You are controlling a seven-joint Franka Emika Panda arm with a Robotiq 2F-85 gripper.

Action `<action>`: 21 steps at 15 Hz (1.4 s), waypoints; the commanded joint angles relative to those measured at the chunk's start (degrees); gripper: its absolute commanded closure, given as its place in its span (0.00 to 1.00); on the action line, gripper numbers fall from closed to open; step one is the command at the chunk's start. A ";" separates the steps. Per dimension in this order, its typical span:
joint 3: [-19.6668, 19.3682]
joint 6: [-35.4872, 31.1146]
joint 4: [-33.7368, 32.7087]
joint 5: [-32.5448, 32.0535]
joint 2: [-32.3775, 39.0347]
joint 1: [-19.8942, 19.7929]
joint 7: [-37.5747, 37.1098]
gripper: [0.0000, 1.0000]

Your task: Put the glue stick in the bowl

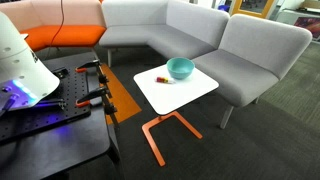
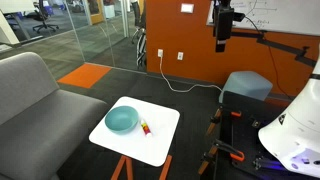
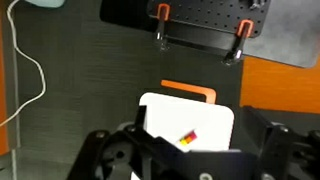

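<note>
Turquoise and smooth, the bowl (image 1: 180, 68) is sitting on the white table (image 1: 200, 88), and nothing is showing inside it. The glue stick (image 1: 163, 79) is lying flat on the tabletop just beside the bowl, at about eight o'clock from it and apart from its wall. In an exterior view taken from another side, the stick (image 2: 146, 126) is showing at about four o'clock from the bowl (image 2: 122, 120), again with a sliver of bare table between them.

In the wrist view the gripper (image 3: 190, 158) is hanging well above the table and looking down on it. Its fingers (image 3: 108, 155) are standing wide apart and gripping nothing. The reddish stick (image 3: 188, 137) is showing between them, toward six o'clock of the picture. The bowl is not showing in that view.

Judging from this, the step in hand is the approach: the stick is not yet picked up and nothing of the task is done. The next move is calling for a long descent straight over the stick, with the wrist turned so the fingers are straddling its narrow side, not its length. The stick is tiny and round, so it is likely to roll or squirt out, and a gentle, centred squeeze is looking wise. After that comes only a short lift and a carry over the bowl's rim.
</note>
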State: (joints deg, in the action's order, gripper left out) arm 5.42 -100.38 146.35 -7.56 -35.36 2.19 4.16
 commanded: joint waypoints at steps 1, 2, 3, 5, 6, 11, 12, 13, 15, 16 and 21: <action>-0.91 0.18 -0.10 -0.47 0.09 1.08 -0.50 0.00; -0.91 0.18 -0.10 -0.47 0.09 1.08 -0.50 0.00; -0.91 0.18 -0.10 -0.47 0.09 1.08 -0.50 0.00; -0.91 0.18 -0.10 -0.47 0.09 1.08 -0.50 0.00; -0.91 0.18 -0.10 -0.47 0.09 1.08 -0.50 0.00; -3.80 -19.22 3.05 6.64 7.34 0.13 -4.62 0.00; -4.17 -23.51 3.63 8.17 10.22 -0.06 -5.41 0.00; -4.63 -28.87 4.37 10.39 13.84 0.14 -5.83 0.00; -4.38 -36.89 4.68 14.98 21.38 0.45 -8.18 0.00; -4.21 -40.10 4.36 16.97 24.98 0.51 -8.98 0.00; -4.40 -56.94 1.57 16.16 42.23 -1.00 -19.38 0.00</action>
State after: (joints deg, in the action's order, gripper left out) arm 1.25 -151.98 150.96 9.64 -0.53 1.77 -9.55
